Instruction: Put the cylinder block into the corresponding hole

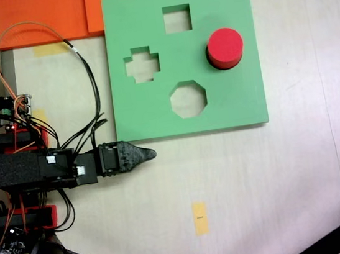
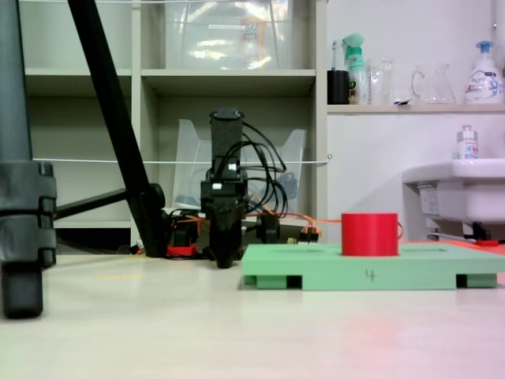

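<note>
Pale table (image 1: 277, 182): green foam board (image 1: 149, 111) upper centre; orange foam sheets (image 1: 42, 15) upper left; yellow tape strip (image 1: 199, 217) lower centre.

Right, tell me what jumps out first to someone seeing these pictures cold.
The red cylinder block stands out at once, sitting upright in the green foam board near its right edge in a fixed view from above. Next is the black gripper, resting low on the table just off the board's lower left corner.

A handwritten "4" stands on the green foam board's (image 2: 371, 275) front edge (nothing else legible).
</note>
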